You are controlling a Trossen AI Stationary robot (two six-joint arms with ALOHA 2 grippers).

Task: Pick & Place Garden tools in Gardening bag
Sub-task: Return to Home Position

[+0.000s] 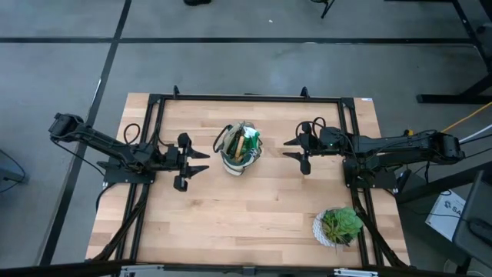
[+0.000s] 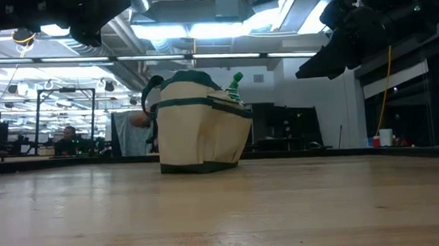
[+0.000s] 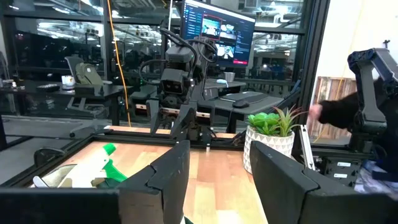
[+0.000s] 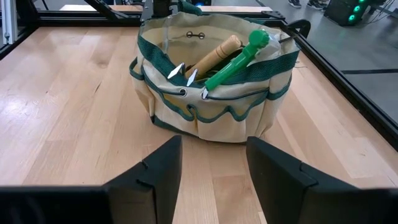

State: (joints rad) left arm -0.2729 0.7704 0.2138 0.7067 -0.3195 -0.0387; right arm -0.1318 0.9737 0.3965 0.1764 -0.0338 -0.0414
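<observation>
The cream gardening bag with dark green trim stands upright on its base in the middle of the table; it also shows in the low view and the right wrist view. A bright green tool and a wooden handle stick out of its open top, with two silver tips beside them. My left gripper is open and empty to the left of the bag. My right gripper is open and empty to the right of the bag, its fingers pointing at it.
A leafy green plant in a white pot stands near the table's front right corner. A black frame runs around the tabletop. Bare wood lies in front of the bag and behind it.
</observation>
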